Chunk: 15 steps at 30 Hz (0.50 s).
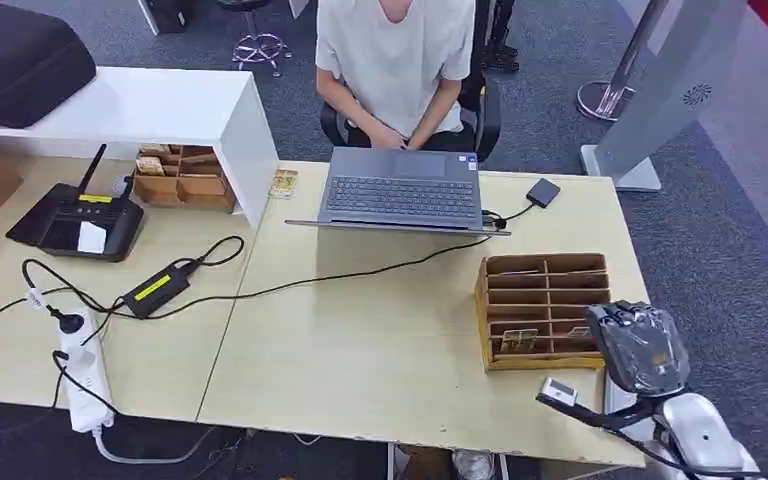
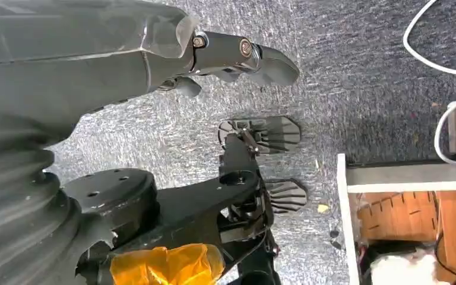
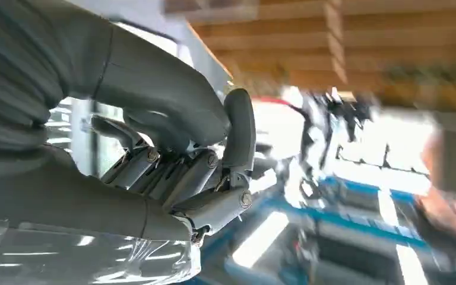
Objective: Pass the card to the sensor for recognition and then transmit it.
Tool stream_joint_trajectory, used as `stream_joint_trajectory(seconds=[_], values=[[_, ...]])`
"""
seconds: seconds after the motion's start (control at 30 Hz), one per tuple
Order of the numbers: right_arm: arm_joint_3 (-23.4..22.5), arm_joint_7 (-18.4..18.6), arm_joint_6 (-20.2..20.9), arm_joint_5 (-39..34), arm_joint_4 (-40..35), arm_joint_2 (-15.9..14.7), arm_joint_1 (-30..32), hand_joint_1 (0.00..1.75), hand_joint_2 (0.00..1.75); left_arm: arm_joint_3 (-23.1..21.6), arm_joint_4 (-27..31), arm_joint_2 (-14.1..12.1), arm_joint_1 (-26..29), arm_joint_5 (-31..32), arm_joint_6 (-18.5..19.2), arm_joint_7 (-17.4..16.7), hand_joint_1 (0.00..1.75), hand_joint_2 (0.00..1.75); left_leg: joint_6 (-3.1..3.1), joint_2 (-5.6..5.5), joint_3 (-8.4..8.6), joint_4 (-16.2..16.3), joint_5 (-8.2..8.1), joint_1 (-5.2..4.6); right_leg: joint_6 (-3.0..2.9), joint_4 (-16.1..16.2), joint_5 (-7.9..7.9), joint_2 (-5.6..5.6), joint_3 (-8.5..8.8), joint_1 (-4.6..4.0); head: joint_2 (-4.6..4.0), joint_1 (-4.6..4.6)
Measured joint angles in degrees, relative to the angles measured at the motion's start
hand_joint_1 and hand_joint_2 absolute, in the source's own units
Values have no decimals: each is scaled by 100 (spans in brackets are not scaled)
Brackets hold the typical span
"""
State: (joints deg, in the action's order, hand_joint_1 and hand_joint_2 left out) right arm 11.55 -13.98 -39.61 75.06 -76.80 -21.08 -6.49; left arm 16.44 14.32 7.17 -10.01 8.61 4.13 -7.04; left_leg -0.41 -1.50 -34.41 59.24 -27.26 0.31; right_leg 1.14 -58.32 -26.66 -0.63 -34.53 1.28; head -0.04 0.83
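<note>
A wooden slotted card box (image 1: 545, 300) stands at the table's right end, with a few cards (image 1: 518, 342) in its near slots. My right hand (image 1: 640, 345) hovers just right of the box's near corner. In the right wrist view its fingers (image 3: 196, 172) are curled in under the thumb, and I see nothing in them. A black device (image 1: 78, 222), with an antenna and a white card on top, sits far left on the table. My left hand (image 2: 214, 56) hangs over the carpet with its fingers stretched out, holding nothing.
A person sits behind an open laptop (image 1: 400, 190) at the table's far edge. Cables, a power adapter (image 1: 155, 288) and a power strip (image 1: 78, 375) lie at the left. A second wooden box (image 1: 182, 178) stands under a white shelf (image 1: 160, 105).
</note>
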Motion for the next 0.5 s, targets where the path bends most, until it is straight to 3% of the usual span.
stream_joint_trajectory(seconds=[0.2, 0.5], values=[[-486, -383, 0, -4, -496, 308, 198, 175, 175, 0, 0, -4, 9, -22, 42, 0, 0, 175, 0, 1, 0, -1, 0, 0, 1, 0, -2, -1, 1, 0, 0, 2], [-720, -560, 0, -122, -663, 453, 270, 175, 175, 0, 0, -7, 22, -35, 50, 0, 0, 175, 0, 0, 0, 0, 0, -1, 2, 1, -2, -1, 2, 1, 0, 2]])
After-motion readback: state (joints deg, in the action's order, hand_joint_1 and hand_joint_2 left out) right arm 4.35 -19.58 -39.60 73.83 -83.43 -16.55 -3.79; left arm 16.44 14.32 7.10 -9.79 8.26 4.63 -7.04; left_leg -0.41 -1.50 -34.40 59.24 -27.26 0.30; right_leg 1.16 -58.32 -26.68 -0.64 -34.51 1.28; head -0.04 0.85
